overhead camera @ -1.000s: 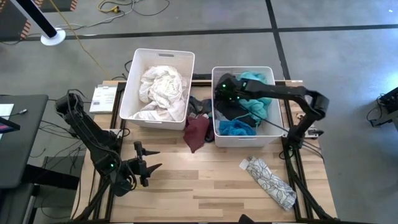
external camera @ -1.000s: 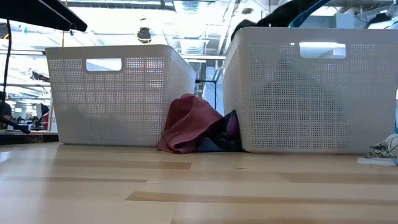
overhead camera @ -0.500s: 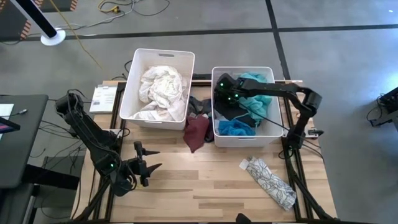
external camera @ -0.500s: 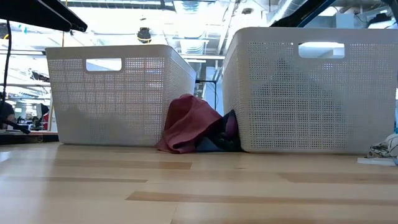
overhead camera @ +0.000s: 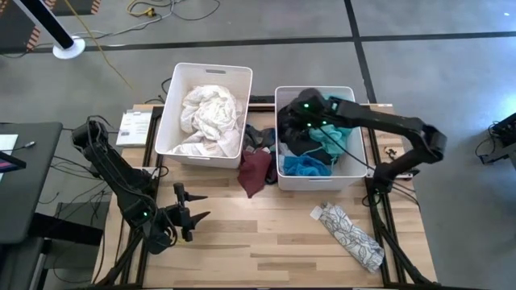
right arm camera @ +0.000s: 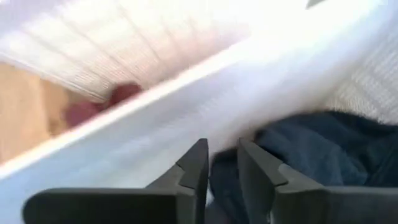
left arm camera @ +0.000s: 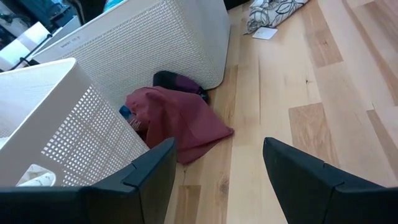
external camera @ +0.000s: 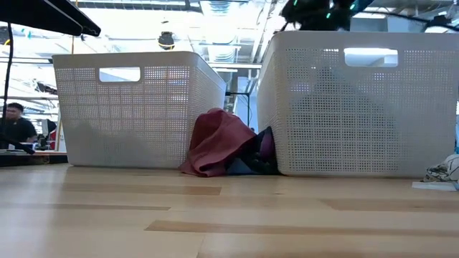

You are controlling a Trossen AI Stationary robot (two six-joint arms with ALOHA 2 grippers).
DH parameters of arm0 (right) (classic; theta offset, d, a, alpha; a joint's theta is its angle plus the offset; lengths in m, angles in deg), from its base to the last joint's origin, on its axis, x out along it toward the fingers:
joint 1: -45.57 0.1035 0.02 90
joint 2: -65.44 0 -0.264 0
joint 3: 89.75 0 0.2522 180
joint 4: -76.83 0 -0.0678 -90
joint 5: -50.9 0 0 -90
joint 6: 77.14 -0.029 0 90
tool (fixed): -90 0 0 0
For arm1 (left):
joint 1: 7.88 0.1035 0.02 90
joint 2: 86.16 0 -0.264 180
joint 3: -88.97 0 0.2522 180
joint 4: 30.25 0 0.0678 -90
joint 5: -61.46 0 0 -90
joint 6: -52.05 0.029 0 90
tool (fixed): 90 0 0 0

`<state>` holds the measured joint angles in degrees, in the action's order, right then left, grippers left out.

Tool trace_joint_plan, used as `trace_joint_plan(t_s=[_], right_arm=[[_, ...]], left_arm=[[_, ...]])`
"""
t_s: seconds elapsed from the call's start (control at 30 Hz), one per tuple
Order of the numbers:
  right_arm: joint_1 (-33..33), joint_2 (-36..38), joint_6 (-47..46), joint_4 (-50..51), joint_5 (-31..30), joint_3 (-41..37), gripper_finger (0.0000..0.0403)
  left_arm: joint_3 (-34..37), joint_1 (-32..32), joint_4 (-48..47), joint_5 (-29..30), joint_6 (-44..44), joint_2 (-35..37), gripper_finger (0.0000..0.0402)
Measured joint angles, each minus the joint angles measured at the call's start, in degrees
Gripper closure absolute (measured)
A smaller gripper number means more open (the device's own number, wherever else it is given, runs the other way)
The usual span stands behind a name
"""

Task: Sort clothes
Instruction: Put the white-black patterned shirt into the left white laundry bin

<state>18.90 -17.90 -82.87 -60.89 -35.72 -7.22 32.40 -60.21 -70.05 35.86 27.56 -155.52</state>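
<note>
White and cream clothes [overhead camera: 211, 113] fill the left white bin [overhead camera: 169, 97]. Teal, black and blue clothes [overhead camera: 316, 145] lie in the right white bin [overhead camera: 279, 173]. A maroon garment [overhead camera: 256, 169] lies on the table between the bins, leaning on their walls, with dark pieces behind it; it also shows in the left wrist view [left arm camera: 180, 121]. A white patterned garment [overhead camera: 348, 234] lies flat near the table's right front. My right gripper [overhead camera: 297, 113] hovers over the right bin's far left part, fingers a narrow gap apart and empty [right arm camera: 222, 163]. My left gripper [overhead camera: 192, 216] waits open at the near left.
A white leaflet [overhead camera: 133, 127] lies at the table's far left edge. Bare wood [overhead camera: 258, 234] stretches in front of the bins. A person [external camera: 14, 127] sits in the room beyond the table, on the low view's left.
My right gripper has risen from the clothes inside the right bin and shifted a little toward the table's right and far edge; in the low view it now shows above the bin's rim. The clothes stay where they were.
</note>
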Motion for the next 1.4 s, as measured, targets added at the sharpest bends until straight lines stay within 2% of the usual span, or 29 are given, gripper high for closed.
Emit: trace_joint_plan(t_s=[0.33,0.67,1.0,1.2,1.4], right_arm=[[7.1,11.7,-0.7,-0.1,0.0,0.0,0.0237],[19.6,18.9,-2.9,-0.1,-0.1,0.1,0.0224],[36.2,20.4,-6.5,5.2,-0.1,0.1,0.0224],[45.6,19.2,-14.1,8.6,-0.4,0.1,0.0224],[52.8,15.6,-26.0,14.1,-2.1,0.1,0.0224]], left_arm=[[0.0,0.0,0.2,0.0,-0.7,0.0,0.0168],[0.0,1.0,0.3,0.0,-0.8,0.0,0.0168],[0.0,3.5,1.9,-1.5,0.8,0.0,0.0168],[0.0,5.4,7.1,-3.2,7.1,0.0,0.0168],[0.0,8.2,11.6,-7.3,12.8,0.0,0.0168]])
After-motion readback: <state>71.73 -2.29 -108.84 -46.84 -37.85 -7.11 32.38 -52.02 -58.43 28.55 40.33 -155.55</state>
